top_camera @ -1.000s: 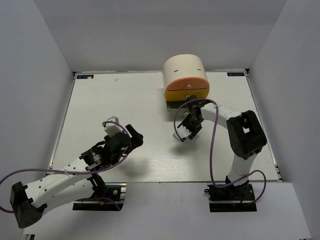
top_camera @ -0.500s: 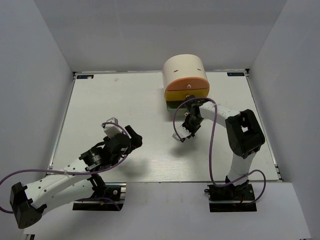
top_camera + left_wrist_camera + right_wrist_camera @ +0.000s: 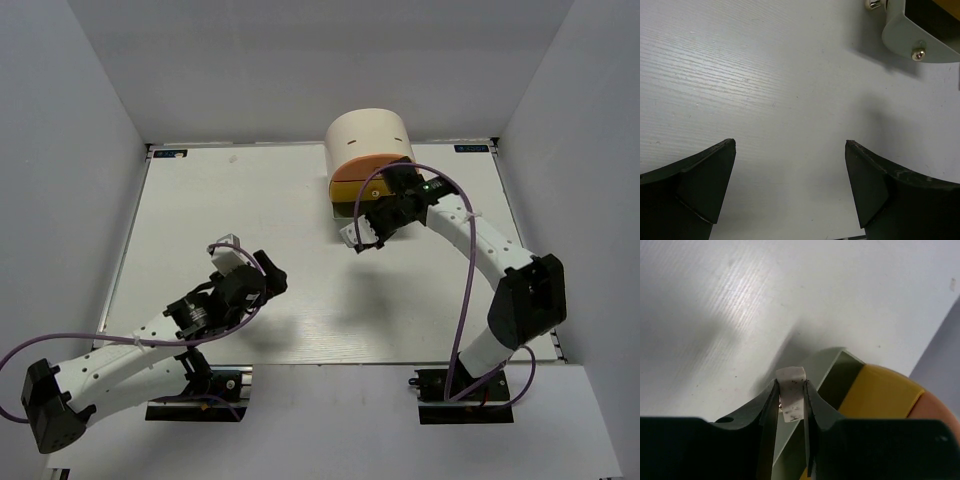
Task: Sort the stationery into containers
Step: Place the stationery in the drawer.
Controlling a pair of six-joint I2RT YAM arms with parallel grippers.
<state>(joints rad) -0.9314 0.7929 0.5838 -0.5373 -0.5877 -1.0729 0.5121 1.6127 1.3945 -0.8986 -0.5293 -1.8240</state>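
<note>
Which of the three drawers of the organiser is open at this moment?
The green drawer, the lowest one: it is pulled out, while the yellow drawer and orange drawer above it are shut.

Whitish eraser block, dark-smudged, upright, pinched in right claw over the open green drawer, lower centre of the wrist view. Cream drum organiser stands upper centre on the tabletop; yellow drawer shut.

We note the left arm extended low, left gripper spread wide. Right arm reaches far forward, right gripper pinching an eraser.
</note>
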